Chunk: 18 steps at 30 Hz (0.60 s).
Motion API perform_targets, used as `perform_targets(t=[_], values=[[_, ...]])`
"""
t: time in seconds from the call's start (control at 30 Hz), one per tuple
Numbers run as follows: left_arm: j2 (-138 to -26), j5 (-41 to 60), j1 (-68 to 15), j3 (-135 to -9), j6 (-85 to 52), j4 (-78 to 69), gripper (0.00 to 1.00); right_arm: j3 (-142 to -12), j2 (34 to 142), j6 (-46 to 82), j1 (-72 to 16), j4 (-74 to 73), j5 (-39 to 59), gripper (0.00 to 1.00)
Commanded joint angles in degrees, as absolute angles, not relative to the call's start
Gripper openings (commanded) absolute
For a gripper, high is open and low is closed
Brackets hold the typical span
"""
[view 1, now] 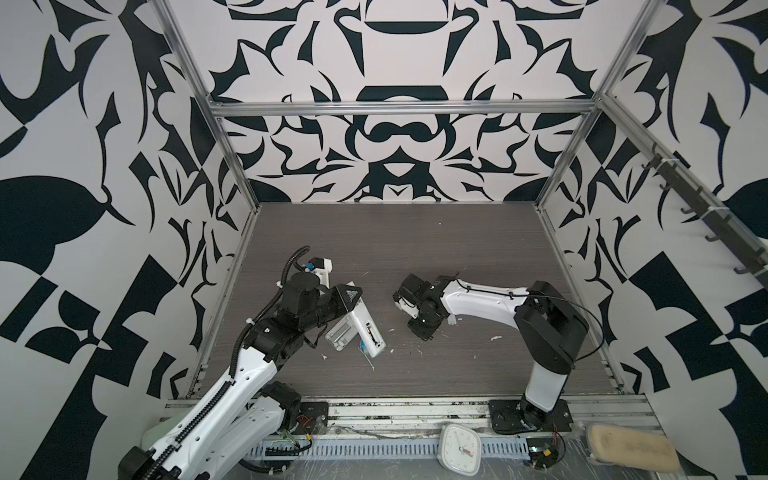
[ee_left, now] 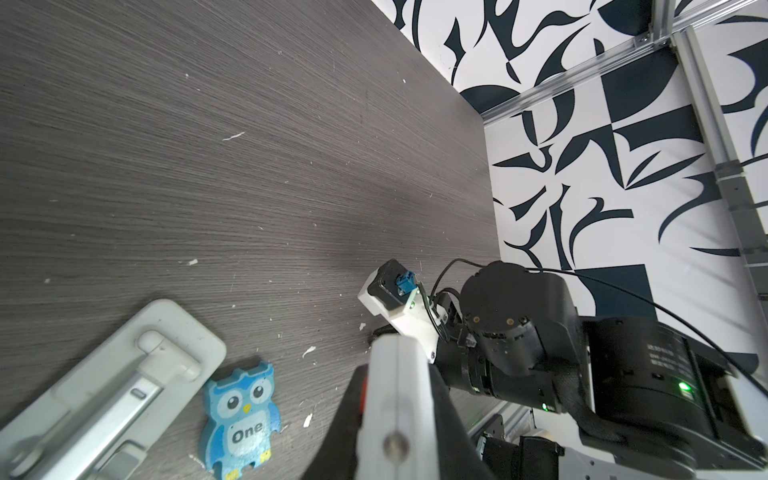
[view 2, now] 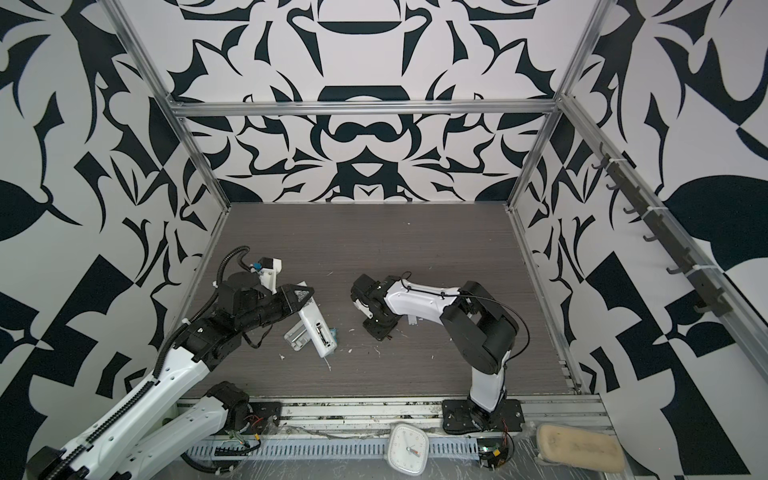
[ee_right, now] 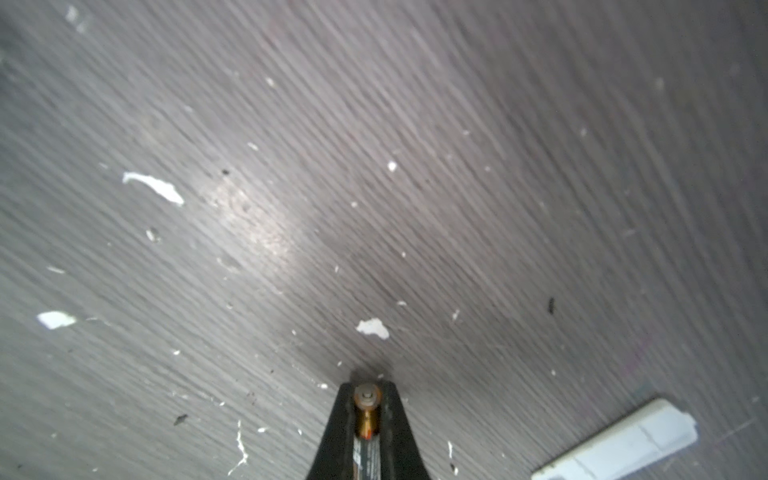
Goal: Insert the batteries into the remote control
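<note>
The white remote control (view 1: 363, 324) is held slanted above the table's left-middle, and my left gripper (view 1: 351, 297) is shut on its far end. An open slot in its back (view 1: 372, 334) faces up. In the left wrist view the remote control (ee_left: 390, 374) shows end-on, pinched between the black fingers (ee_left: 446, 415). My right gripper (view 1: 422, 330) points down at the table in the middle, shut on a battery. The right wrist view shows that battery (ee_right: 368, 419), dark with a copper band, between the fingertips just above the wood.
A grey-white tray (ee_left: 104, 395) and a blue owl figure (ee_left: 239, 419) lie below the remote. A small white cover piece (ee_right: 619, 446) rests on the table near my right gripper. White scraps dot the wood. A clock (view 1: 459, 449) and a sponge (view 1: 631, 446) sit past the front rail.
</note>
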<state>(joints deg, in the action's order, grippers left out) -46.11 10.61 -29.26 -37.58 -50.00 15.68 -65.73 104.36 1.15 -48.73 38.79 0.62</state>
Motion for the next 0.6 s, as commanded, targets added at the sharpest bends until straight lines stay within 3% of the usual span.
perform_targets(t=[0.0, 0.57], values=[[-47.3, 10.9, -29.2, -39.7, -48.4, 15.3, 0.0, -67.4, 103.7, -3.5, -48.9, 41.8, 0.0, 0.0], [-49.8, 12.4, -29.2, -43.0, -46.4, 17.2, 0.0, -66.5, 102.6, -17.2, -48.9, 41.4, 2.4, 0.02]])
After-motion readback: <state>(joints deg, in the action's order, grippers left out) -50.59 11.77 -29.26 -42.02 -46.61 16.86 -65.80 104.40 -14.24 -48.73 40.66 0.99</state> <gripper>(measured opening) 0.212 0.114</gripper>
